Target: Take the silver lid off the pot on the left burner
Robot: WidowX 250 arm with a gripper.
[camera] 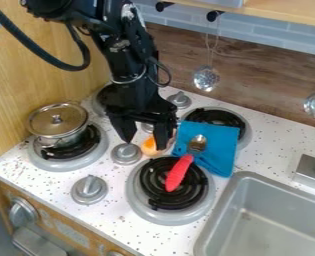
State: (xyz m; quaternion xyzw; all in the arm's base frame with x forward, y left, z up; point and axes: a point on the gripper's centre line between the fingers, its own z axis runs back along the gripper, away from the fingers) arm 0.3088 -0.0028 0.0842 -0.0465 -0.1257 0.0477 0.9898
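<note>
Black gripper [145, 144] near edge of blue cloth [219, 144]

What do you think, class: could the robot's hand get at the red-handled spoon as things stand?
Probably not yet: the hand is close but holds the orange bread roll, though nothing lies on the spoon, which rests across the cloth and burner.
</note>
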